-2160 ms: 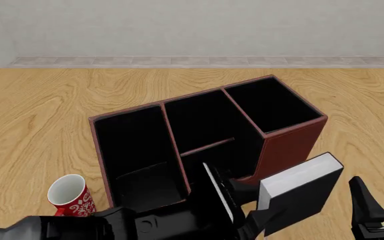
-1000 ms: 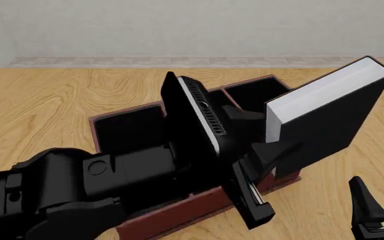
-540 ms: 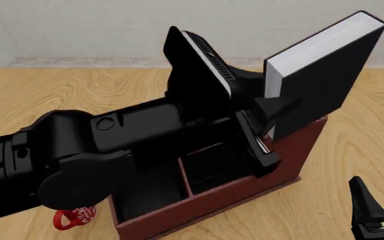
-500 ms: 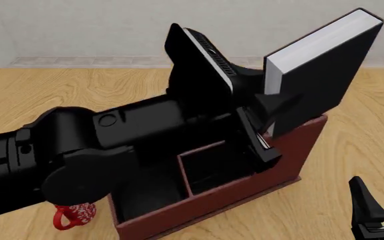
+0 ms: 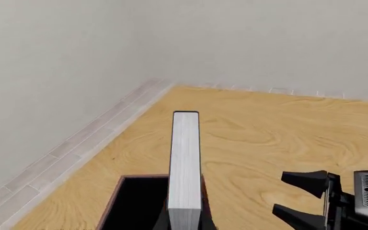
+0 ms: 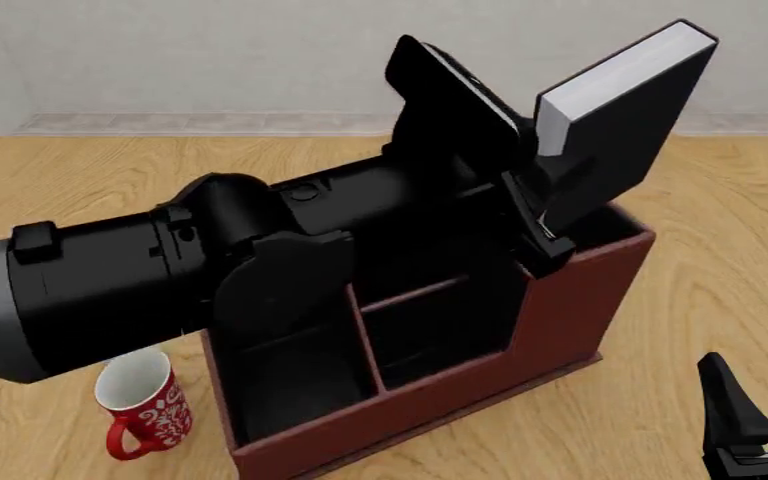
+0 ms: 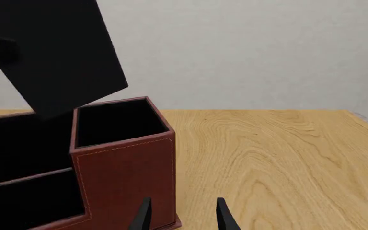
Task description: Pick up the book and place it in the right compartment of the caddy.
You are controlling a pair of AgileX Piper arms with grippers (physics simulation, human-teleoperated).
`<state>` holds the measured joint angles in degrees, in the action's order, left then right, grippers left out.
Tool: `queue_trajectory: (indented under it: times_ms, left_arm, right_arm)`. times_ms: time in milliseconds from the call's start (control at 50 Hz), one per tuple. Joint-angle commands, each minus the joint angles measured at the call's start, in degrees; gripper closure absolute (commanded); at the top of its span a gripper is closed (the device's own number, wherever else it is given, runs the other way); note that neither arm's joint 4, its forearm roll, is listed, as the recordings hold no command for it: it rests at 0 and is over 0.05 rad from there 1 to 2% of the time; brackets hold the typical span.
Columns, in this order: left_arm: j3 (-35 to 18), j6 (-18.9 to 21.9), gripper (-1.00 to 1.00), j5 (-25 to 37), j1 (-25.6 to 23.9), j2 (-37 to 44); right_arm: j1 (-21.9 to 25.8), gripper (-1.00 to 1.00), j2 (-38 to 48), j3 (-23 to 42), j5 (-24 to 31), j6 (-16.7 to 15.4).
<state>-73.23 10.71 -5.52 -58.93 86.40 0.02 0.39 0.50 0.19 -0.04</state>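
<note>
The black book (image 6: 620, 118) with white page edges hangs tilted in the air, my left gripper (image 6: 548, 205) shut on its lower part. It sits above the right compartment (image 6: 608, 223) of the red-brown caddy (image 6: 564, 310), not touching it. The left wrist view looks along the book's page edges (image 5: 185, 167), with a black caddy section (image 5: 136, 206) below. From the right wrist, the book's cover (image 7: 50, 52) hovers over the right compartment (image 7: 117, 122). My right gripper (image 6: 766, 405) stands open near the table's front right, apart from the caddy (image 7: 123, 182).
A red mug (image 6: 137, 405) with a white pattern stands left of the caddy's front corner. My bulky left arm (image 6: 157, 290) reaches across the caddy's left and middle sections. The right gripper (image 5: 331, 201) shows in the left wrist view, on bare wooden table (image 7: 286, 163).
The left arm has reached farther forward and carried the book slightly up and away, still over the caddy's right end. The mug shows fully again. The right gripper has not moved.
</note>
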Motion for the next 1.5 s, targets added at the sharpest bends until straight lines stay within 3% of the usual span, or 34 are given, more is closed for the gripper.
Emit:
queue_trajectory:
  times_ms: [20, 460, 800, 1500]
  left_arm:
    - [-4.3, 2.3, 1.0, -0.3, 2.2, 4.3]
    - [-9.7, 1.5, 1.0, 0.2, 5.8, 13.0]
    - [-10.7, 1.3, 1.0, -0.7, 7.3, 16.1]
    - [-8.2, -0.1, 1.0, -3.9, 8.1, 18.6]
  right_arm:
    - [0.0, -1.0, 0.0, 0.0, 0.0, 0.0]
    - [0.0, -1.0, 0.0, 0.0, 0.0, 0.0]
    - [0.0, -1.0, 0.0, 0.0, 0.0, 0.0]
    - [0.0, -1.0, 0.0, 0.0, 0.0, 0.0]
